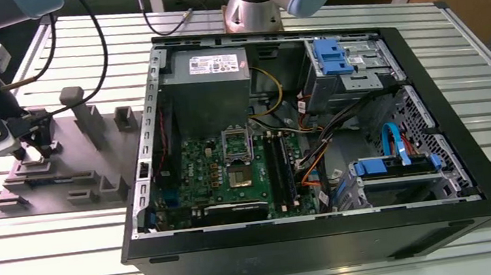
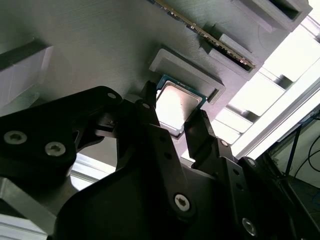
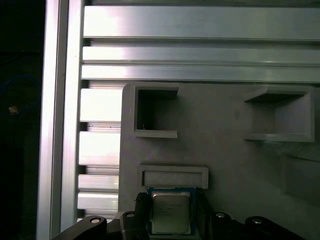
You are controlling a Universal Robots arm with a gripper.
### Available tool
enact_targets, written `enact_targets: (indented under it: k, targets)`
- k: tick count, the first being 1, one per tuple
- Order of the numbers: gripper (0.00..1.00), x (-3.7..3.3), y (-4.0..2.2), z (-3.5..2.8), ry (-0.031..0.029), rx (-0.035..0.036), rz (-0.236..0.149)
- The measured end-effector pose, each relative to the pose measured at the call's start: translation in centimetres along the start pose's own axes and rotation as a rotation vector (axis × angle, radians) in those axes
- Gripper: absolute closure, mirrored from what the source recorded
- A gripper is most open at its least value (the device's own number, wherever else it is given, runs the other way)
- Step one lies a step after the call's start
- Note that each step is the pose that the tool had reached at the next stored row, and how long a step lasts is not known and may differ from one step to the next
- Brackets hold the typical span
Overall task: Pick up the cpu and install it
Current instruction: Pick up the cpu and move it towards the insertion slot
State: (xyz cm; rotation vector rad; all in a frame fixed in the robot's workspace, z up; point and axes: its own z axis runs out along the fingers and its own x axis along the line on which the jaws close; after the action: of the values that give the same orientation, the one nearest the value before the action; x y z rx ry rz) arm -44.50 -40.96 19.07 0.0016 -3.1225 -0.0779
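The cpu [image 3: 171, 217] is a small square chip with a silvery metal top and a teal rim. It sits low on the purple-grey tray [image 3: 225, 160], just beside a raised block. My gripper [image 3: 171, 200] has a black finger pressed against each of two opposite edges of it. In the second wrist view the cpu [image 2: 177, 107] sits between the same two fingers [image 2: 150, 107], with the gripper [image 2: 175, 106] closed on its sides. In the exterior view my gripper [image 1: 36, 154] hangs over the tray [image 1: 84, 161] at the exterior view's left, well away from the open computer case [image 1: 329, 231].
The case lies open with its green motherboard [image 1: 231, 180] and socket [image 1: 240, 174] facing up, among cables and blue drive brackets [image 1: 333, 56]. Tall blocks [image 1: 83, 113] stand on the tray. A memory stick [image 2: 200, 32] lies in a tray slot. A second arm's base [image 1: 255, 6] stands behind the case.
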Motion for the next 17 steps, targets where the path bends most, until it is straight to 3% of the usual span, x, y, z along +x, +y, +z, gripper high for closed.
enact_targets:
  k: [17]
  targets:
    - [0.53,0.01,0.03,-0.61,0.0000,0.0000,0.000]
